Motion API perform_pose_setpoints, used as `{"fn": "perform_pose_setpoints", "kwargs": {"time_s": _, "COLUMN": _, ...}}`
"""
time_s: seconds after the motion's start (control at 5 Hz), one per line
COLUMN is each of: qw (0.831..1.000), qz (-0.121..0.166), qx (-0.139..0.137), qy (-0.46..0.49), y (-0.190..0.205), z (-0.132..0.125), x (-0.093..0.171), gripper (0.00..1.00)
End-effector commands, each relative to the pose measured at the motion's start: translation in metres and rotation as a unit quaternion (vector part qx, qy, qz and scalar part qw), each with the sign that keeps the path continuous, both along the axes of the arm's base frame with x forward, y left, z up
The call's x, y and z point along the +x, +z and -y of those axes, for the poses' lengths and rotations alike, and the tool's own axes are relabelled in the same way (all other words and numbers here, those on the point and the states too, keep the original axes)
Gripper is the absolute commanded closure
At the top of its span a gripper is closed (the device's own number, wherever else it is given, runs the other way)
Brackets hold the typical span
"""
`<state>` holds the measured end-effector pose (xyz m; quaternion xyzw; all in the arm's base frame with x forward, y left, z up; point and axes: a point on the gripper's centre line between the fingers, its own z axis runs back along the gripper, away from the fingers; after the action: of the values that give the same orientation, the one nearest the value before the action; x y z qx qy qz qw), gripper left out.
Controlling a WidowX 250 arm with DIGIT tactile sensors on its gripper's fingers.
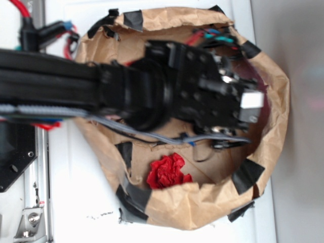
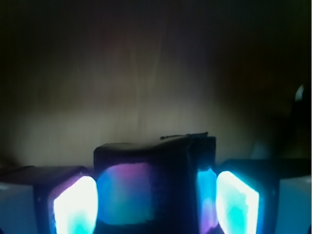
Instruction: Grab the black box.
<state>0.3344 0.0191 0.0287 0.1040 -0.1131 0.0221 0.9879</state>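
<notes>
Black-armed WidowX reaching from the left into a crumpled brown paper bag, its torn rim patched with strips of black tape, lying on a white surface. Gripper deep inside the bag, near its right wall, seen from above in the exterior view. Crumpled red paper wad lying on the bag's floor near its lower edge, apart from the arm. Grey cable trailing along beneath the wrist.

Small glossy black rectangular box sitting between the two glowing finger pads in the wrist view, its shiny face reflecting pink and cyan light. Jaws standing close at both sides of the box; firm pinching contact impossible to confirm. Dim brown paper wall behind. Box itself hidden under the gripper in the exterior view.
</notes>
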Motion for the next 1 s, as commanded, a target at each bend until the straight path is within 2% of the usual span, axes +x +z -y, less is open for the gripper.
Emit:
{"fn": "perform_pose_setpoints", "kwargs": {"time_s": 0.0, "qw": 0.999, "qz": 0.013, "qx": -0.042, "qy": 0.016, "y": 0.019, "z": 0.006, "x": 0.009, "gripper": 1.0}}
{"fn": "perform_pose_setpoints", "kwargs": {"time_s": 0.2, "qw": 0.998, "qz": 0.002, "qx": -0.065, "qy": -0.005, "y": 0.042, "z": 0.007, "x": -0.006, "gripper": 1.0}}
{"fn": "perform_pose_setpoints", "kwargs": {"time_s": 0.4, "qw": 0.995, "qz": 0.004, "qx": -0.089, "qy": -0.036, "y": 0.063, "z": 0.006, "x": -0.026, "gripper": 1.0}}
{"fn": "perform_pose_setpoints", "kwargs": {"time_s": 0.6, "qw": 0.996, "qz": -0.004, "qx": -0.076, "qy": -0.049, "y": 0.07, "z": 0.005, "x": -0.031, "gripper": 0.83}}
{"fn": "perform_pose_setpoints", "kwargs": {"time_s": 0.8, "qw": 0.997, "qz": -0.001, "qx": -0.068, "qy": -0.045, "y": 0.065, "z": 0.002, "x": -0.03, "gripper": 0.0}}
